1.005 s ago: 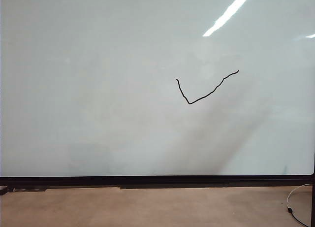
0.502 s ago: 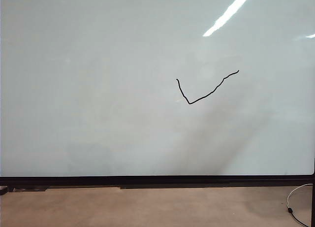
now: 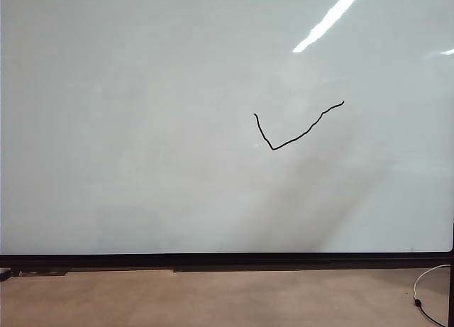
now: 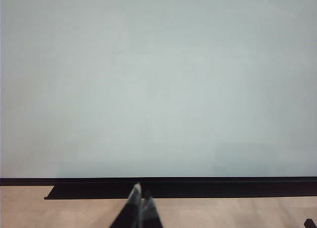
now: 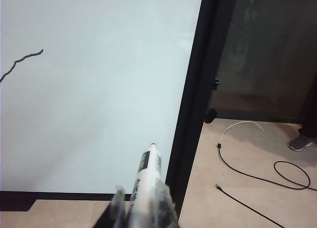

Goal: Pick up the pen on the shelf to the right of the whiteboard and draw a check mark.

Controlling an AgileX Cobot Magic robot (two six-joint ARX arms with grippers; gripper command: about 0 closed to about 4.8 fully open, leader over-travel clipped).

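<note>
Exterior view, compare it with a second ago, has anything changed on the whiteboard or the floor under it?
Nothing visibly changed. The check mark sits where it was on the whiteboard, same shape, and the cable on the floor has not shifted. No arm shows in that view. The wrist views show the right gripper shut on the pen and the left gripper shut, holding nothing.
</note>
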